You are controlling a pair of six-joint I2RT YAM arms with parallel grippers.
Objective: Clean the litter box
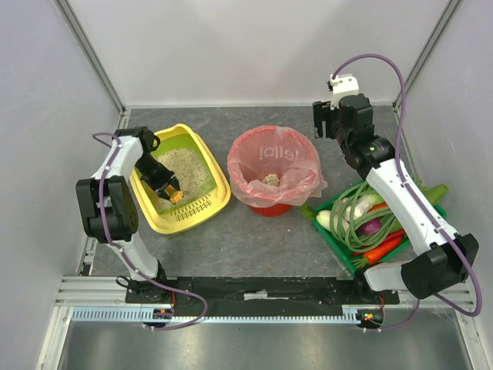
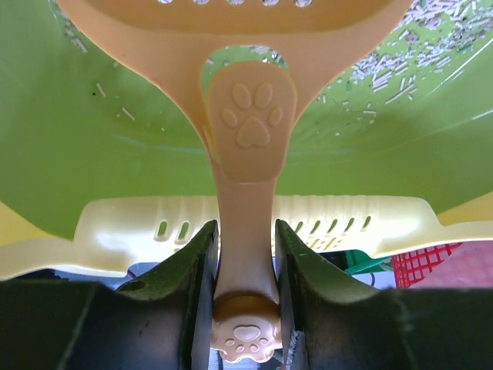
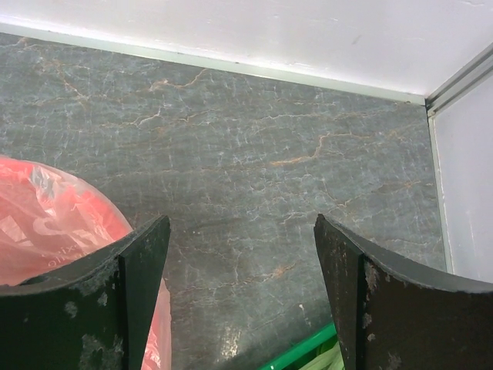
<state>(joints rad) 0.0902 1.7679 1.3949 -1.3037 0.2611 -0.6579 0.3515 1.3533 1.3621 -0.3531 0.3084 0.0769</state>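
Note:
The yellow litter box (image 1: 202, 202) with green inner walls and pale beige litter sits at the left of the table. My left gripper (image 1: 169, 190) reaches down into it near the slotted rim. It is shut on the handle of an orange scoop (image 1: 178, 197). In the left wrist view the paw-print scoop handle (image 2: 245, 154) runs between my fingers (image 2: 192, 262), with the green wall (image 2: 85, 154) and slotted yellow rim (image 2: 362, 223) behind. My right gripper (image 1: 322, 120) is open and empty, raised over the back right of the table (image 3: 254, 154).
A round red bin with a pink bag (image 1: 273, 171) stands in the middle, with a clump inside; its edge shows in the right wrist view (image 3: 46, 223). A green tray of vegetables (image 1: 336, 236) lies at the right, under the right arm. Walls enclose the table.

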